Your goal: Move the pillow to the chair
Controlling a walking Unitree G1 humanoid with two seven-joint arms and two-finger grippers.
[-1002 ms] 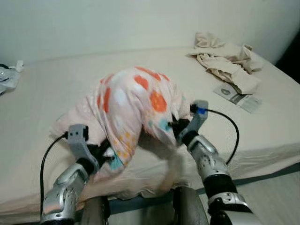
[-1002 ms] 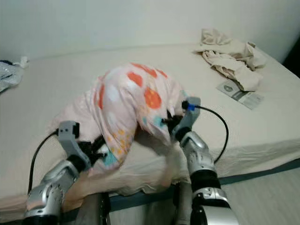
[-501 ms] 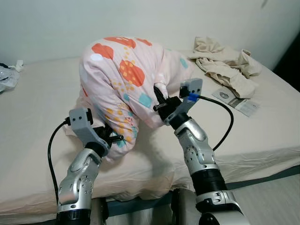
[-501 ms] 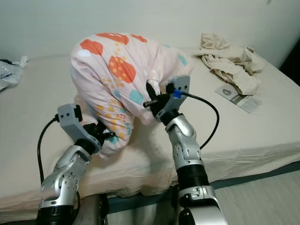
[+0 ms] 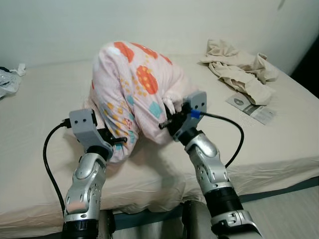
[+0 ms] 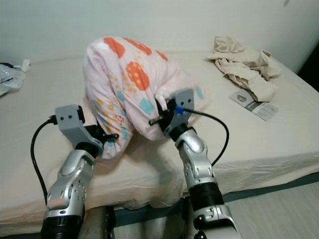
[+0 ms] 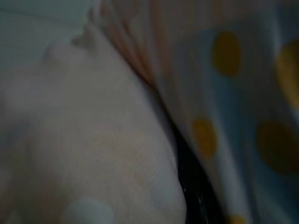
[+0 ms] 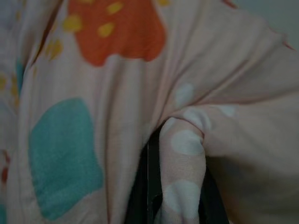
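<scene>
A pink pillow (image 5: 134,89) with orange, teal and yellow spots stands up in a hump on the bed (image 5: 45,164). My left gripper (image 5: 118,141) is shut on its lower left corner, near the bed's front edge. My right gripper (image 5: 169,121) is shut on a fold of the pillow's right side. In the right wrist view, a pinch of pillow cloth (image 8: 184,154) sits between the dark fingers (image 8: 145,186). In the left wrist view, the spotted pillow fabric (image 7: 233,93) lies close over one black finger (image 7: 196,196).
Crumpled beige clothes (image 5: 239,67) lie at the bed's back right, with a printed leaflet (image 5: 251,107) beside them. A plastic bag (image 5: 9,82) sits at the far left. A white wall runs behind the bed. Floor (image 5: 289,214) shows at the lower right.
The pillow was lifted from a low heap into a tall hump, then leaned slightly right and lower. My right gripper rose; both arms kept their hold.
</scene>
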